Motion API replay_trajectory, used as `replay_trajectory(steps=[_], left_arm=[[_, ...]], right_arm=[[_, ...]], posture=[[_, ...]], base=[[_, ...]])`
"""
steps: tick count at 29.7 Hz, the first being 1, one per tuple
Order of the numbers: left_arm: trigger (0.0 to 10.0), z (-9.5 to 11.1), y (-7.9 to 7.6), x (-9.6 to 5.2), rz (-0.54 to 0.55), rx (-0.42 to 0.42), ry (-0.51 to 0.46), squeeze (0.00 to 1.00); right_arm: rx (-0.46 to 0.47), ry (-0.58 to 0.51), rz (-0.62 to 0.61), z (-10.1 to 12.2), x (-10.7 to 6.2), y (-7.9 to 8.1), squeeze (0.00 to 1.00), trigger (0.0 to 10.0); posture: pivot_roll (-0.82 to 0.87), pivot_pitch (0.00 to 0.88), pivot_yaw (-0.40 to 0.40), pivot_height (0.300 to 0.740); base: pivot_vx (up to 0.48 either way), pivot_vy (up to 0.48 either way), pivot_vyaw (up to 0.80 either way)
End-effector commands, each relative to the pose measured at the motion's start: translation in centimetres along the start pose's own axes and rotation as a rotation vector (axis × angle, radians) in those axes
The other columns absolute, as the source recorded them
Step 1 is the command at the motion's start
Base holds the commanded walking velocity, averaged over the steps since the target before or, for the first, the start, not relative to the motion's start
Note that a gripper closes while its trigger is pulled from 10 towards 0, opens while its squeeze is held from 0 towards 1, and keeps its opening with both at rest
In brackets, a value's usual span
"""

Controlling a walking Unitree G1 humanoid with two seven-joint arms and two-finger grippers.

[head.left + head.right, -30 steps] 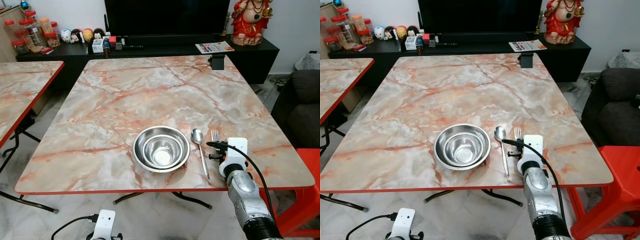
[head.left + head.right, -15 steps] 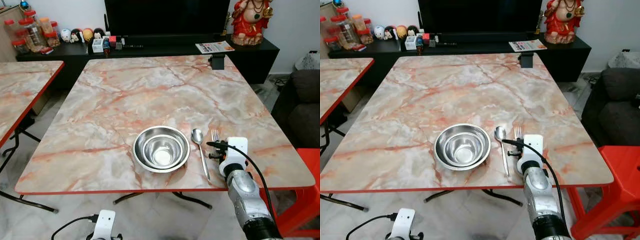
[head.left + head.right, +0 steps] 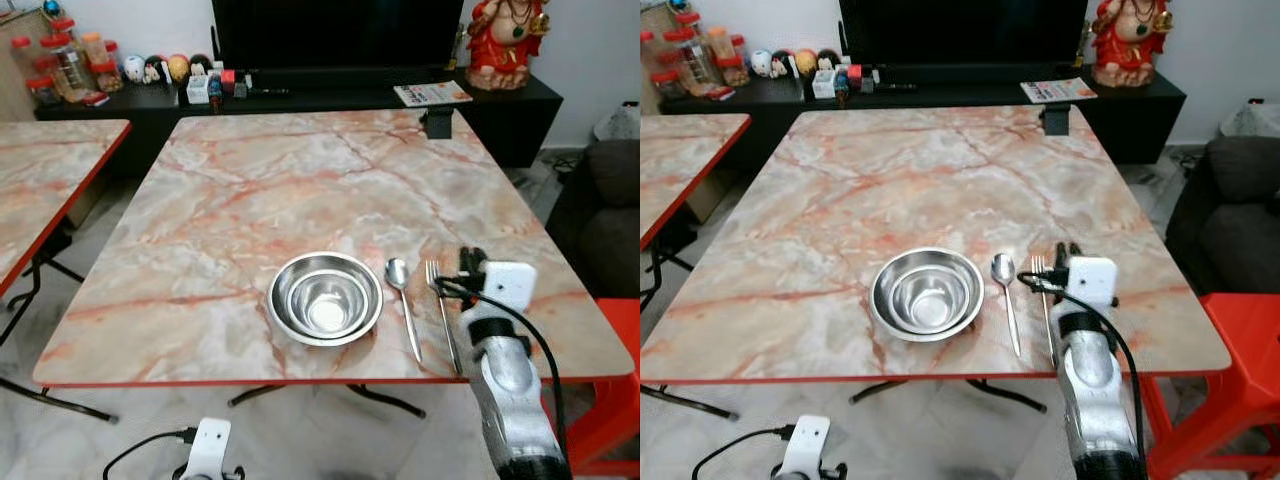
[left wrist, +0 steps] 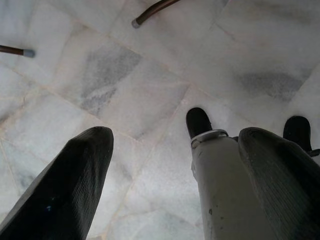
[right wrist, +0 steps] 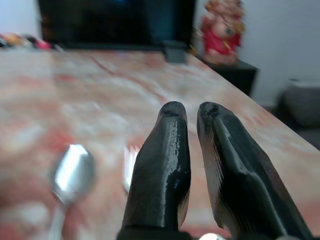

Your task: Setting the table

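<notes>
**Four pieces down at the near edge, right gripper empty beside the fork**

Four items make up one place setting along the table's (image 3: 250,180) near edge: two nested steel bowls (image 3: 324,298), spoon (image 3: 402,305) just right of them, fork (image 3: 442,312) just right of the spoon, handles pointing at the near edge. Judged mostly done for this seat; no plate, cup or knife seen, so more may be left.

Left gripper (image 4: 170,165) hangs idle below the table, fingers spread over the floor tiles.

Right gripper (image 5: 192,120) sits low over the near right part of the table, fingers nearly together, narrow gap, nothing between them. Fork lies just to its left, apart from the fingers, spoon beyond that.

Far edge: a small black box (image 3: 437,122) by the far right corner.
</notes>
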State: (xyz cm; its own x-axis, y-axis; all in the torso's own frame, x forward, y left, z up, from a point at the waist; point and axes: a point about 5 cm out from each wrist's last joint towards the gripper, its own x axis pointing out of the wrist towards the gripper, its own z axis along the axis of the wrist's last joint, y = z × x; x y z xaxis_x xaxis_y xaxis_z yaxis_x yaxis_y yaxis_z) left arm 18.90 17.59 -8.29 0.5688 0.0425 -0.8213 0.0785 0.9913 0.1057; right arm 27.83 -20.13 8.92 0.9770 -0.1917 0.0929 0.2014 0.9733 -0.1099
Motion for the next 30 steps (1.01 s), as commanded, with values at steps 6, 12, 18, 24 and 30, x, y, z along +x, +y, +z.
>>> replay_trajectory(steps=[6,12,18,24,30], left_arm=[[10.0,-0.2,0.3,0.0,0.003,0.011,0.01,0.0],[10.0,-0.4,0.2,-0.1,-0.004,0.018,0.015,0.0],[10.0,-0.2,0.3,0.0,-0.004,0.017,0.008,0.0],[10.0,-0.2,0.3,0.0,-0.006,0.018,0.008,0.0],[10.0,-0.1,0.3,0.0,-0.007,0.026,0.01,0.0]], right_arm=[[-0.064,0.057,-0.299,-1.4,-3.1,-4.3,0.0,10.0],[-0.118,0.199,-0.614,-3.9,-6.6,-8.7,0.0,10.0],[-0.086,0.373,-0.831,-6.5,-9.6,-10.7,0.0,10.0],[0.013,0.537,-0.882,-9.3,-11.1,-10.7,0.0,10.0],[0.181,0.755,-0.745,-13.1,-11.0,-8.7,0.0,10.0]], posture=[[-0.11,0.0,0.036,0.74],[-0.12,0.0,0.045,0.74],[-0.12,0.0,0.045,0.74],[-0.12,0.0,0.05,0.74],[-0.11,0.0,0.055,0.74]], base=[[0.0,0.0,0.0],[0.0,0.0,0.0],[0.0,0.0,0.0],[0.0,0.0,0.0],[0.0,0.0,0.0]])
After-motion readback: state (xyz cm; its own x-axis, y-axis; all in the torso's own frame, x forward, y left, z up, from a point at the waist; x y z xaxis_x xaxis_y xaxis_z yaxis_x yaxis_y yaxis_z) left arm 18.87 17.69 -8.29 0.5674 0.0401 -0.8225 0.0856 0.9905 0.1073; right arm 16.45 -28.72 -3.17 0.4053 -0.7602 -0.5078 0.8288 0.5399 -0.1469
